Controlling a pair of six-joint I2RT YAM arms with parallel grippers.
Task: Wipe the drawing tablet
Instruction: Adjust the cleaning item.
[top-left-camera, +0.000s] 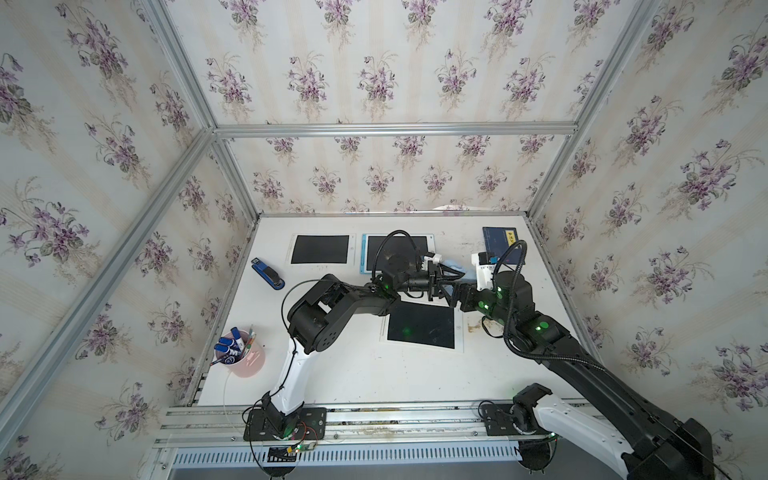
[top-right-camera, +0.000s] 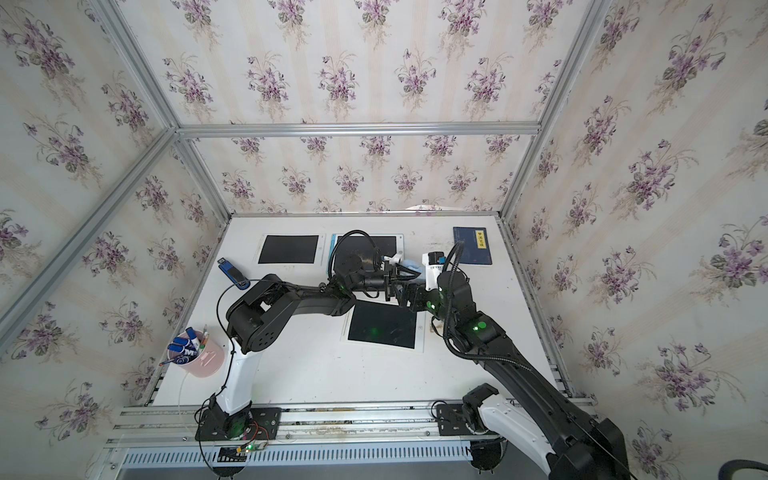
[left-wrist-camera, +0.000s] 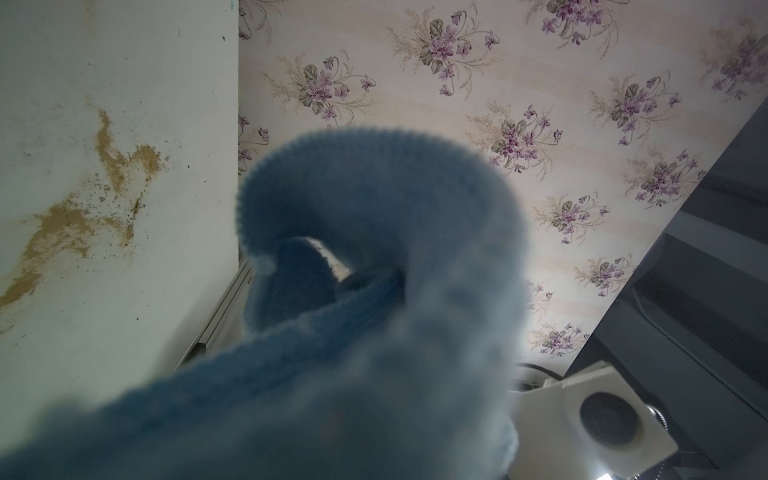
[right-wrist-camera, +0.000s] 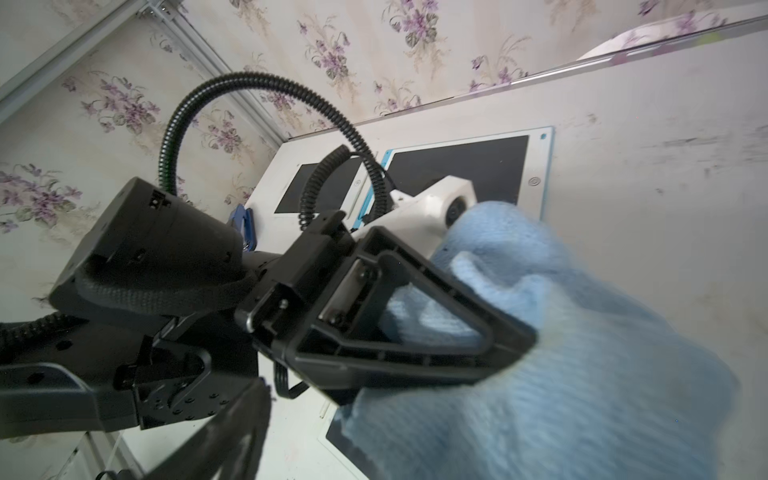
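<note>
Three black-screened drawing tablets lie on the white table (top-left-camera: 332, 374). A white-framed one (top-left-camera: 419, 328) sits near the middle, a blue-framed one (top-left-camera: 372, 249) lies partly under the left arm, and another white one (top-left-camera: 320, 249) lies at the far left. Above the table both arms meet at a fluffy light blue cloth (top-left-camera: 455, 268) (right-wrist-camera: 582, 353). My left gripper (top-left-camera: 446, 282) is closing on the cloth; one black finger (right-wrist-camera: 415, 357) presses into it. The cloth (left-wrist-camera: 374, 291) fills the left wrist view. My right gripper (top-left-camera: 457, 293) stands open beside it, its finger (right-wrist-camera: 232, 428) apart from the cloth.
A blue stapler (top-left-camera: 268, 273) lies at the far left. A pink cup of markers (top-left-camera: 239, 353) stands at the near left. A dark blue book (top-left-camera: 503, 245) lies at the far right. Brown stains (top-left-camera: 473, 328) mark the table beside the middle tablet.
</note>
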